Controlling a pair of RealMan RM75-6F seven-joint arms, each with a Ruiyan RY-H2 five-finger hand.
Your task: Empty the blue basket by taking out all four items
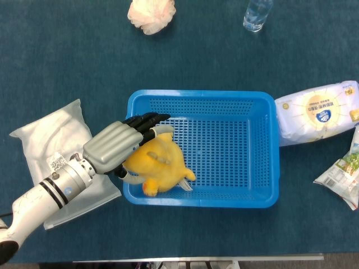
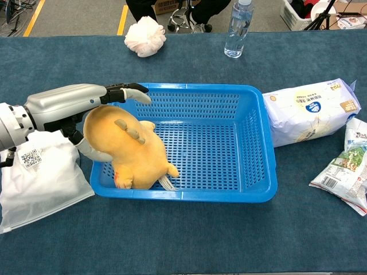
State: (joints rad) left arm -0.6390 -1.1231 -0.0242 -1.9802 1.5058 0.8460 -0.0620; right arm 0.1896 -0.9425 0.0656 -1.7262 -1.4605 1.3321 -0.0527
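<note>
Basket: the blue basket [image 1: 263, 151] [image 2: 252, 166] sat in the middle of the tabletop [image 1: 67, 61] [image 2: 189, 235], its mesh floor bare over the right part.
Plush: a yellow plush [image 1: 160, 165] [image 2: 135, 152] lay in the basket's left end, leaning on the left wall, a small tag showing at its lower edge.
Left hand: the left hand [image 1: 115, 147] [image 2: 71, 106] hung over the basket's left rim, above and beside the plush. Its dark fingers [image 1: 145, 120] [image 2: 129, 90] were spread apart over the plush's top, and the thumb [image 2: 94, 153] reached under its left side. The plush was cupped between them, but the fingers were not closed round it; whether they touched it, I could not tell.
Right hand: outside both views.
White pouch: a white pouch [image 1: 42, 148] [image 2: 34, 177] lay flat on the tabletop just left of the basket, partly under the left forearm.
Tissue pack: a white pack [image 1: 317, 112] [image 2: 309, 112] lay just beside the basket's right wall.
Snack packet: a packet [image 1: 342, 171] [image 2: 344, 172] lay near the right edge, below the pack.
Bath puff: a pale puff [image 1: 151, 14] [image 2: 144, 35] sat at the far side, well apart from the basket.
Bottle: a clear bottle [image 1: 257, 14] [image 2: 237, 28] stood upright at the far side, right of the puff.
</note>
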